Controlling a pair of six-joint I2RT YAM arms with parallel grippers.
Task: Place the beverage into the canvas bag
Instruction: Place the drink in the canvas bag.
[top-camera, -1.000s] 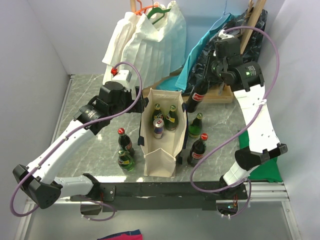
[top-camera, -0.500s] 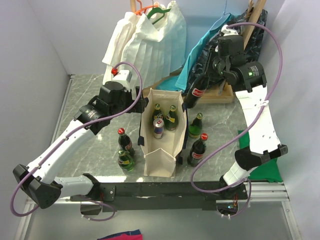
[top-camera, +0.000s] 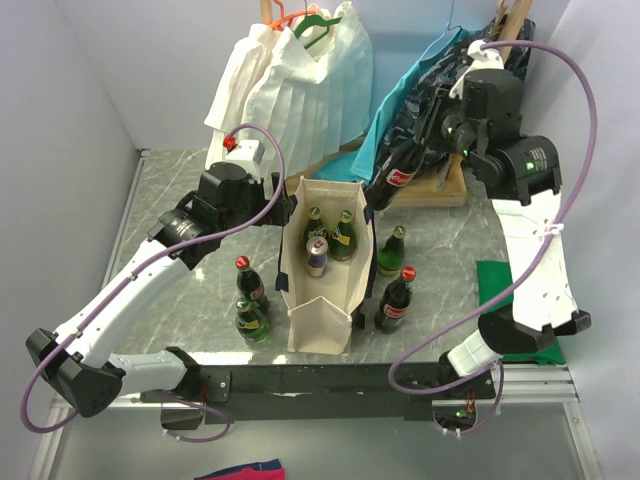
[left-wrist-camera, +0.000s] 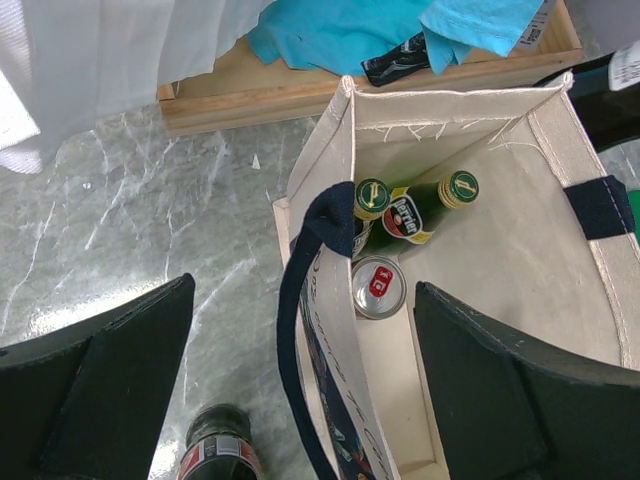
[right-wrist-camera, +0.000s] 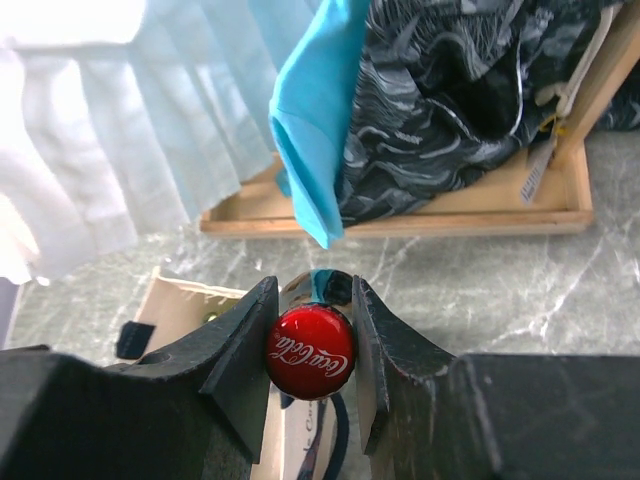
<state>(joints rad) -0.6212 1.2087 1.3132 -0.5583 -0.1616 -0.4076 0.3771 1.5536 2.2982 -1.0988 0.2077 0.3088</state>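
L tool (left-wrist-camera: 300, 395) sits at the left wall of the canvas bag (top-camera: 320, 325). Its fingers (left-wrist-camera: 110, 390) are spread wide, one outside the bag and one over the opening. The wall and a navy handle (left-wrist-camera: 300, 300) lie between them; nothing gripped.

On the counter (top-camera: 170, 210) just left of the bag stand a red-capped cola btl (top-camera: 247, 280) and a green btl (top-camera: 250, 320), both upright, close together.

Beyond the bag's far-left corner hangs a white pleated garment (top-camera: 290, 90).

The bag stands upright w/ its top open. Inside, toward its far end, are two gold-capped green btls (left-wrist-camera: 410, 215), leaning. A silver can (left-wrist-camera: 378, 288) sits just in front of them; the near part of the bag floor is bare.

Just right of the bag's right wall stands a small green btl (top-camera: 392, 250). A 2nd cola btl (top-camera: 395, 300) is near the front-right corner.

The beverage btl (top-camera: 398, 178), a cola w/ red label, is not in the bag. It hangs tilted just outside the far-right corner, base toward the bag, cap away.

R tool (right-wrist-camera: 310, 350) is closed narrow on its neck, fingers (right-wrist-camera: 240, 350) pinching right under the red cap (right-wrist-camera: 312, 358).

Behind the bag to the right are a teal cloth (top-camera: 395, 105), a dark patterned cloth (right-wrist-camera: 450, 90) and a wooden tray (right-wrist-camera: 480, 215).

A green cloth (top-camera: 500, 285) lies well right of the bag.
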